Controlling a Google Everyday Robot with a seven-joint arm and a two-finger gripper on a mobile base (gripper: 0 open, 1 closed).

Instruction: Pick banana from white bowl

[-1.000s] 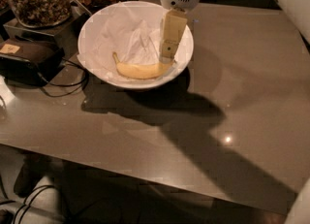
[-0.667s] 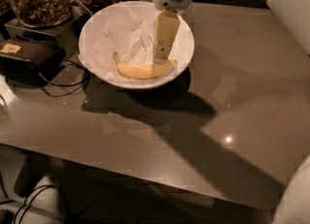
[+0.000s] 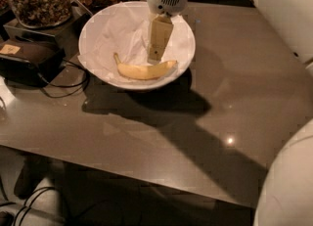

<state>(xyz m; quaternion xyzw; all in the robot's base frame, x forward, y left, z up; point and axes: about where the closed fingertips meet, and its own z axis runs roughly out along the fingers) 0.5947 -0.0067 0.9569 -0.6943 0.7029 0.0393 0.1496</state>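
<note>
My end effector (image 3: 155, 57) hangs above curved yellow banana (image 3: 145, 71) in round paper-lined bowl (image 3: 86, 49); can't tell its grip.

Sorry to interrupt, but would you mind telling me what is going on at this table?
The robot's one arm is going for the banana in the white bowl. The gripper hangs over the bowl, pointing down, its tip right above the middle of the banana; whether it touches is not clear. The banana lies on the crumpled paper at the bowl's near side, not yet lifted. Glass jars of nuts stand behind the bowl.
</note>
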